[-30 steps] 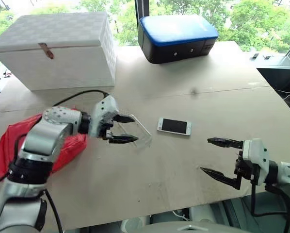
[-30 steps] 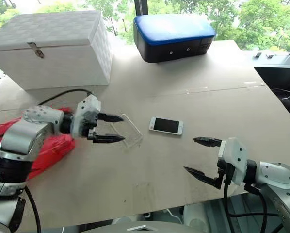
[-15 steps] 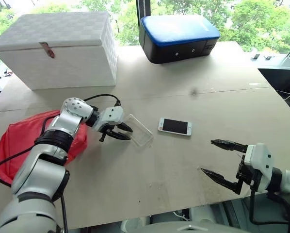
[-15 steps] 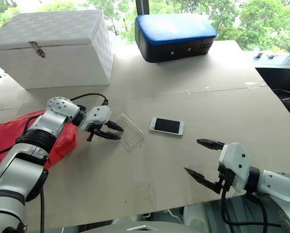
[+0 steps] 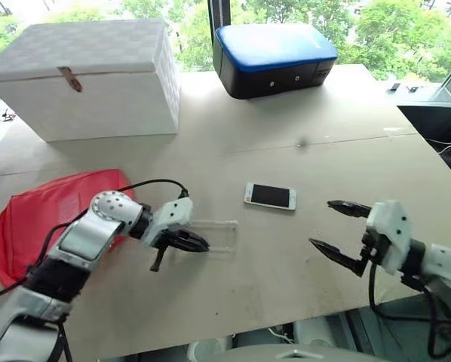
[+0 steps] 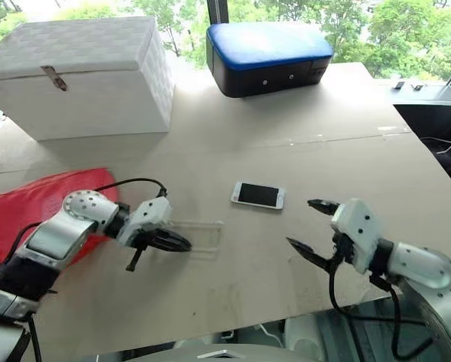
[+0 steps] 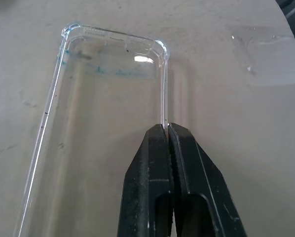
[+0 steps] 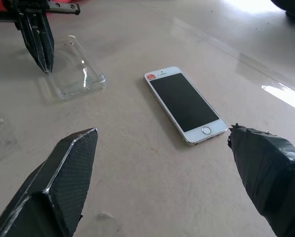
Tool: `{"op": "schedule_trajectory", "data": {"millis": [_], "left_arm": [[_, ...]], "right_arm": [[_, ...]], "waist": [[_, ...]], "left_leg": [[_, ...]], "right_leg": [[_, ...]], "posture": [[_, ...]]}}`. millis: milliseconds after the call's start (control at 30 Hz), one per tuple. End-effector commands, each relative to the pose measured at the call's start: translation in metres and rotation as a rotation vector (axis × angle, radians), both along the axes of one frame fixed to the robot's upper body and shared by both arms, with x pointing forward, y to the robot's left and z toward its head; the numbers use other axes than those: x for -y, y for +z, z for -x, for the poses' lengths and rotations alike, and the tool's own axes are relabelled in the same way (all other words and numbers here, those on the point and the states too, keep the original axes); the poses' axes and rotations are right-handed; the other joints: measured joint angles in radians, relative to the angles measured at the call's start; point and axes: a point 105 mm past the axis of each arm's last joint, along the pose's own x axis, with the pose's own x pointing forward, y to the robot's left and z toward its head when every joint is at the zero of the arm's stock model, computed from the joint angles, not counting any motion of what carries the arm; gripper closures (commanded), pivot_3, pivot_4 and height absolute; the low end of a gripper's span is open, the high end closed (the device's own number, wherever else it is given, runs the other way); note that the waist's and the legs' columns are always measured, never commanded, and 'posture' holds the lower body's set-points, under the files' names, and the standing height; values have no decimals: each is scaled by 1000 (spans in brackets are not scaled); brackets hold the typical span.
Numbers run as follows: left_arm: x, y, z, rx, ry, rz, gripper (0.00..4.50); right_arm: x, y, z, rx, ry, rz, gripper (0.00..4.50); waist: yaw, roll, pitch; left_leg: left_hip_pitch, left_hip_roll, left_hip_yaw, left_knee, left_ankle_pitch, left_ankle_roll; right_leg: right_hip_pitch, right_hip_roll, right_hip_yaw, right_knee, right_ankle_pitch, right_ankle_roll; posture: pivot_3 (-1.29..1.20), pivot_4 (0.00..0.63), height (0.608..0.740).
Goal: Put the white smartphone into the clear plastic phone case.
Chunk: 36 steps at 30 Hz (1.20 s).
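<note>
From the head camera, the clear plastic phone case [image 5: 216, 234] lies flat on the bench [image 5: 301, 113], just left of the middle. The left gripper [image 5: 197, 243] is clenched on the case's near long edge, its black fingers pressed together over the rim. The white smartphone [image 5: 270, 196] lies screen up a little to the right of the case and apart from it. The right gripper [image 5: 339, 229] hovers near the bench's front edge, right of the phone, jaws spread wide and empty. Behind the left arm lies a red cloth [image 5: 37, 219]. A white box [image 5: 90, 75] and a blue-topped black case [image 5: 274, 56] stand at the back of the bench.

In the left wrist view, the two fingers [image 7: 150, 182] meet on the thin side wall of the case, whose rounded corners glint against the bench.

In the right wrist view, the phone sits between the parted fingertips [image 8: 63, 182], home button toward the camera. The case lies beyond it, pinched by the left gripper.
</note>
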Motion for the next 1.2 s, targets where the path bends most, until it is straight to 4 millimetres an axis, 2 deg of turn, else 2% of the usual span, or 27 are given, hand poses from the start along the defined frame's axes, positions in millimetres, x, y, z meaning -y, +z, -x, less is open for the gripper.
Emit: {"op": "schedule_trajectory", "data": {"millis": [33,167,300,433,633,667,767,1000,1100,1200], "left_arm": [[28,6,-8,87,60,-11,4449],[51,6,-14,82,133,7,4449],[60,0,-11,70,123,-8,4449],[65,-1,-16,106,125,12,4449],[58,11,-11,138,130,85,1800],[59,17,-7,137,118,135,1232],[54,32,3,163,147,270,24],[20,43,24,251,343,443,24],[1,34,36,292,405,419,24],[-10,37,47,308,476,469,24]], "right_arm": [[-2,-1,-5,-35,42,20,0],[-1,2,-9,-27,54,26,0],[-3,-3,-8,-36,87,47,0],[4,-6,-27,-14,31,91,0],[-4,-6,-48,-15,42,84,0],[-7,-7,-52,-19,50,83,0],[-17,-13,-70,-31,57,76,0],[-38,-24,-97,-70,109,84,0],[-43,-26,-106,-76,127,98,0],[-46,-33,-111,-92,153,130,0]], "waist": [[9,0,0],[15,0,0],[12,0,0],[11,0,0],[8,0,0],[5,0,0],[-10,0,0],[-14,1,1],[-12,1,1],[-8,1,1]], "left_leg": [[0,0,-1,0,0,0],[-1,-1,0,1,0,0],[-1,-1,1,1,2,-3],[0,-1,1,1,1,-2],[0,-1,1,2,1,-1],[0,-1,1,2,2,-3],[-1,-1,1,2,2,-4],[-1,-1,2,1,2,-4],[0,-1,2,1,2,-4],[0,-1,2,1,2,-4]], "right_leg": [[0,1,0,0,0,0],[1,2,1,0,0,0],[0,3,3,0,2,4],[1,3,4,0,2,4],[1,3,5,0,1,2],[1,3,4,0,1,2],[0,3,5,0,2,4],[0,2,4,-1,2,4],[0,1,5,-1,1,2],[-1,0,4,-1,1,1]], "posture": [[0,150,734],[0,150,734],[0,150,734],[0,150,734],[0,150,734],[0,150,734],[0,150,734],[0,150,734],[0,150,734],[0,150,734]]}}
